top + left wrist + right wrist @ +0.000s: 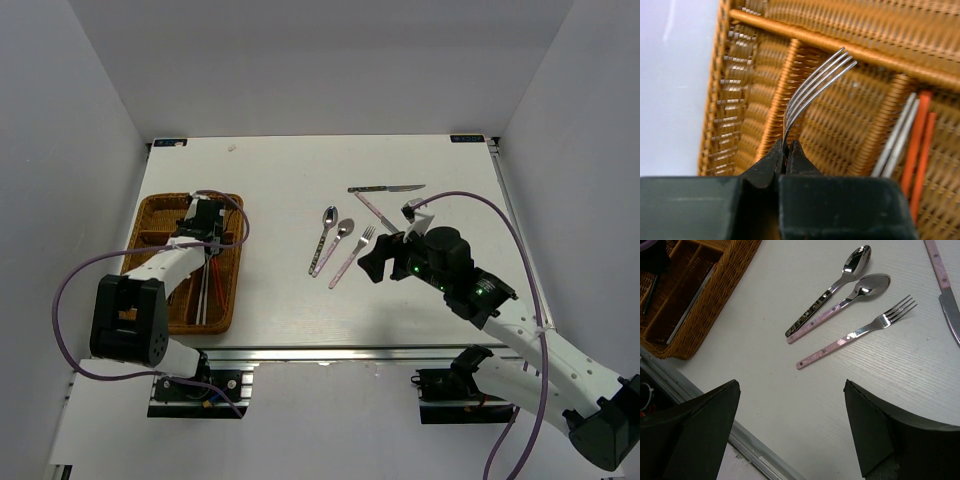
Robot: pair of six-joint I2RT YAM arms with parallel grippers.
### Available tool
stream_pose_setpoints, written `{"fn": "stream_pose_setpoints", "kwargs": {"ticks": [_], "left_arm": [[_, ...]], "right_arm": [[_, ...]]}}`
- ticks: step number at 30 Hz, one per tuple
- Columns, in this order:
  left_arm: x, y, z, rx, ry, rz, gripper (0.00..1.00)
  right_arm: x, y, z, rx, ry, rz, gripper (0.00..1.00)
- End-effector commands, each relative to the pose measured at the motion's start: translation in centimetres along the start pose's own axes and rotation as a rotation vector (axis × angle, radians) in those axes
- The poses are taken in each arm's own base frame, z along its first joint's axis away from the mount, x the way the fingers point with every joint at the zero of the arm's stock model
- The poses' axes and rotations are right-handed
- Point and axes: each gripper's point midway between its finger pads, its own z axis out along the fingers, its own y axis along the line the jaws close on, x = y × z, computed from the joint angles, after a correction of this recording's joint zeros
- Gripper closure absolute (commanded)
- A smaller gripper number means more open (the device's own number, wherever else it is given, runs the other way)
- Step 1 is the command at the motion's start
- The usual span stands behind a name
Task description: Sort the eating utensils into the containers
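The white table [290, 165] carries everything. The brown wicker tray [727, 275] sits at its left side, within the left arm's reach, and the loose cutlery lies in the middle, nearer the right arm. That layout suits a split of work, one arm dropping off while the other lines up a pick.

The left arm is stretched over the tray. The left fingers [767, 167] are pinched tight on the shaft of a silver fork [815, 85] just below its tines. The fork hangs above a long slot between two woven dividers. Gripping so near the head probably keeps the thin piece from swinging as it goes in. The fork is not yet released.

The right fingers [700, 435] are spread wide with nothing between them. They hover over the table near the pink-handled fork [855, 335], which looks like the next piece to take.

Beside that fork lie a pink-handled spoon [840, 307] and a dark-handled spoon [830, 290], close together. Farther back are a pink-handled knife [375, 212] and a dark-handled knife [385, 188].

Red and white chopsticks [920, 145] already lie in the slot next to the one under the held fork, so like appears to go with like.
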Motion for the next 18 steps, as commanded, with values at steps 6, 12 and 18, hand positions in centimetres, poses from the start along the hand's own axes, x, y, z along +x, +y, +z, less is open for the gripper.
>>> {"fn": "stream_pose_setpoints", "kwargs": {"ticks": [6,12,18], "left_arm": [[1.2,-0.9,0.9,-0.013,0.034,-0.036,0.68],[1.0,0.4,0.4,-0.061,0.033,-0.059,0.24],[-2.2,2.2,-2.3,-0.009,-0.055,-0.182,0.14]], "right_arm": [[-1.8,1.0,0.2,-0.043,-0.054,-0.015,0.11],[-2.4,1.1,0.2,-0.035,-0.054,-0.015,0.11],[-2.4,0.4,1.1,0.012,-0.041,0.006,0.11]]}}
